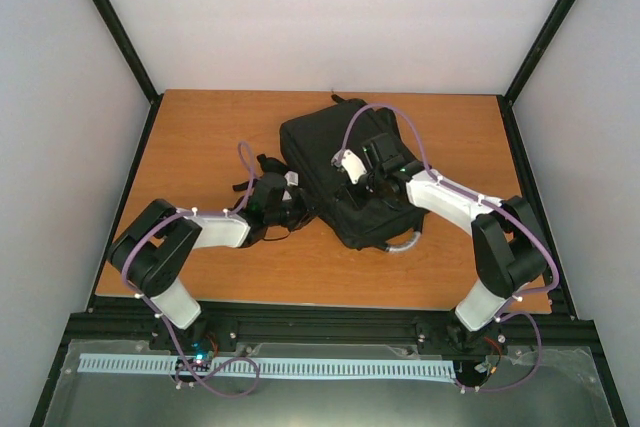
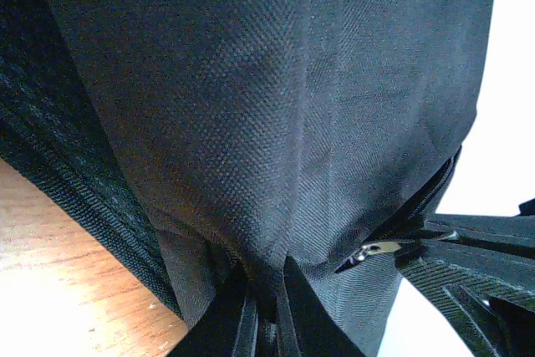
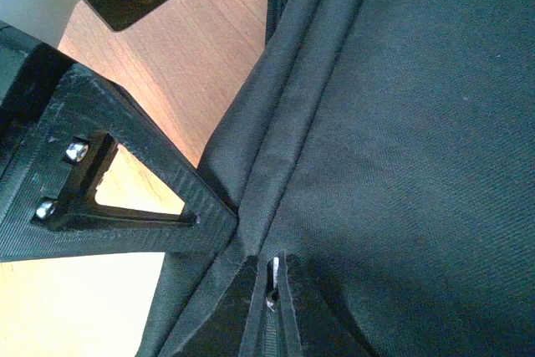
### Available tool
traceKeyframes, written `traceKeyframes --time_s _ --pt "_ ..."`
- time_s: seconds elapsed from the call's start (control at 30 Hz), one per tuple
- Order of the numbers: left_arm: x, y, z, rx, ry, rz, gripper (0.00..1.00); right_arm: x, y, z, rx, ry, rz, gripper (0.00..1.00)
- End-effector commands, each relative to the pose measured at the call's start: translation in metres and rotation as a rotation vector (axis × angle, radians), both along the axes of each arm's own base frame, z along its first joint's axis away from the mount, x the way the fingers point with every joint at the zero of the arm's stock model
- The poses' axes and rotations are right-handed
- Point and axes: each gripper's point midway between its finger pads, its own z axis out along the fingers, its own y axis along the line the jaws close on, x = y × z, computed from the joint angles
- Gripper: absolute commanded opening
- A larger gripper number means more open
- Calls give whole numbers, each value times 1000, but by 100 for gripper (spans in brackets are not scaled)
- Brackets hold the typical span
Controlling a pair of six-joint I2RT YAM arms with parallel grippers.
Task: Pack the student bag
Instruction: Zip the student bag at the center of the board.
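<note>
Left gripper [image 2: 266, 290] pinches the student bag [image 1: 320, 147] fabric (right gripper [image 3: 269, 272] its zip pull), both arms reaching inward.

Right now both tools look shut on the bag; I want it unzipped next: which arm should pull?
Right, probably: the right tool pinches the student bag by its zip pull. The left tool clamps plain fabric, a metal zip pull lying outside its grip.

- The top view is evenly, softly lit; the table [image 1: 200, 147] carries only faint shadows beneath the arms [image 1: 215, 232].
- In the left wrist view the student bag [image 2: 276, 106] is dark yet sharp in weave; the right edge burns out white.
- In the right wrist view the table glares at the lower left.
</note>
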Motion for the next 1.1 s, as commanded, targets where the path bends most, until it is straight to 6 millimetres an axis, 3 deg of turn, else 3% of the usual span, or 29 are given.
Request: traceKeyframes --time_s 0.0,0.77,1.07 --pt "5 -11 25 -44 -72 -15 1 17 -10 15 22 -62 -54 3" --pt "-7 7 14 -3 -60 24 1 72 -131 39 79 -97 -373 3" --pt "-8 10 14 7 -63 26 1 93 -167 23 74 -78 -449 3"
